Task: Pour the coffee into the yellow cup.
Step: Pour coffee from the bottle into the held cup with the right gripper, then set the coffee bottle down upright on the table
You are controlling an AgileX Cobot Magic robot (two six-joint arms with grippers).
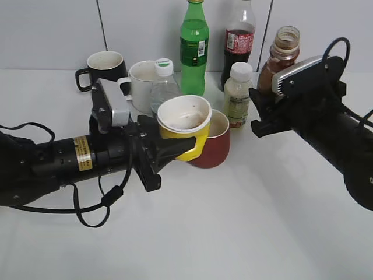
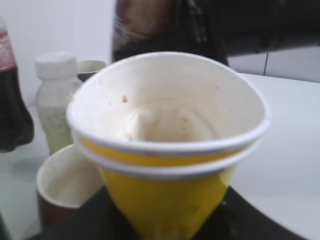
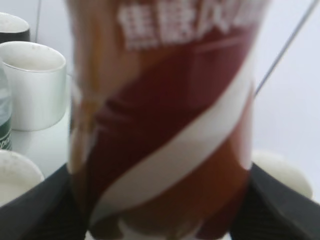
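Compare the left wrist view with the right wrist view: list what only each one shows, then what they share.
Only the left wrist view shows the yellow cup, empty, its rim squeezed oval, plus the capped pale bottle and cola bottle. Only the right wrist view shows the coffee bottle's brown-and-white swirl label up close, with the white mug and black mug behind. Both share the white table and the dark red mug's pale inside.
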